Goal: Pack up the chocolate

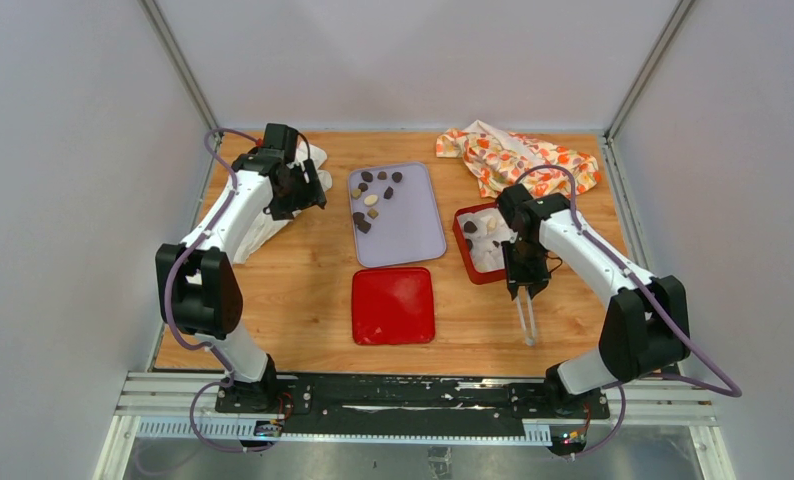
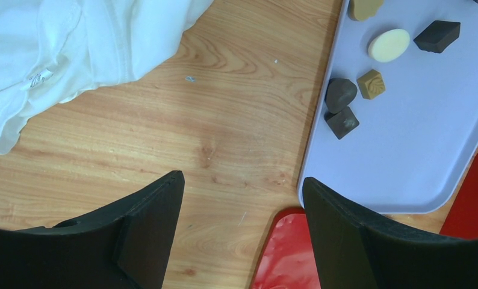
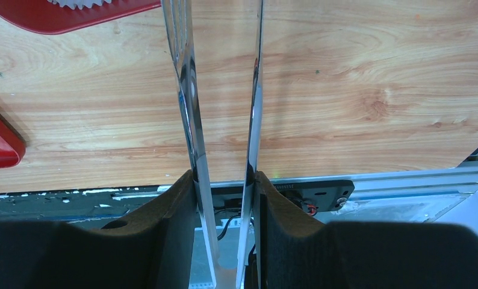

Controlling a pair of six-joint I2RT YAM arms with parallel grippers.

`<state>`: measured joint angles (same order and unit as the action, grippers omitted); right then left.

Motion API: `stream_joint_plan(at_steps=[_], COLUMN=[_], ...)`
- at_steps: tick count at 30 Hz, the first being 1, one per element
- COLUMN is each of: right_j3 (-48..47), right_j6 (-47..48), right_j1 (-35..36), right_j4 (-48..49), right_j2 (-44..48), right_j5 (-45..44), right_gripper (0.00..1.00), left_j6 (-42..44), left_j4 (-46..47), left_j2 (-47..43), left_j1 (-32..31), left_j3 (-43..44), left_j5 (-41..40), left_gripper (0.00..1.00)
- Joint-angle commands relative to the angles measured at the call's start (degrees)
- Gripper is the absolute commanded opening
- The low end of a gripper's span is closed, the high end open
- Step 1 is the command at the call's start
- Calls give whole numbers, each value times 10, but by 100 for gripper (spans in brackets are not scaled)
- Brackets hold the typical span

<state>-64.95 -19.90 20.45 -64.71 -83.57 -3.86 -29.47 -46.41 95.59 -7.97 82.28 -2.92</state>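
Note:
Several pieces of chocolate (image 1: 373,195), dark, tan and cream, lie on the far part of a lavender tray (image 1: 413,235). The left wrist view shows a few of these chocolates (image 2: 340,93) on the tray (image 2: 405,156). A red box (image 1: 465,252) lined with white paper cups holds a few more pieces (image 1: 470,227). My left gripper (image 1: 308,190) (image 2: 241,179) hovers open and empty over bare wood left of the tray. My right gripper (image 1: 524,283) (image 3: 224,174) is shut on metal tongs (image 1: 526,322) (image 3: 187,90), which point away from the table's near edge with nothing between their arms.
A red lid (image 1: 393,305) (image 2: 291,253) lies in front of the tray. A white cloth (image 1: 273,215) (image 2: 74,48) sits at the far left under my left arm. An orange patterned cloth (image 1: 518,158) is bunched at the far right. The box's corner (image 3: 62,15) shows behind the tongs.

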Motion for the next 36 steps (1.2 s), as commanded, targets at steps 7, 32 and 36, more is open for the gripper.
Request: stream_joint_plan(at_steps=[7,32,36], right_j3=[9,5,5], right_j6=[0,7,9], right_j1=[-8,-7,-8], right_j4=[-9,-9,-9], right_j2=[-3,-13,-15], right_j5=[3,4,3], right_gripper=[22,42,43], left_j6=[-6,-8,-7], left_j4=[0,0,0], left_j2=[-1,3,6], left_j1=[6,6,6], left_j3=[6,8,10], left_j5=[4,3,1], left_gripper=[77,77,77])
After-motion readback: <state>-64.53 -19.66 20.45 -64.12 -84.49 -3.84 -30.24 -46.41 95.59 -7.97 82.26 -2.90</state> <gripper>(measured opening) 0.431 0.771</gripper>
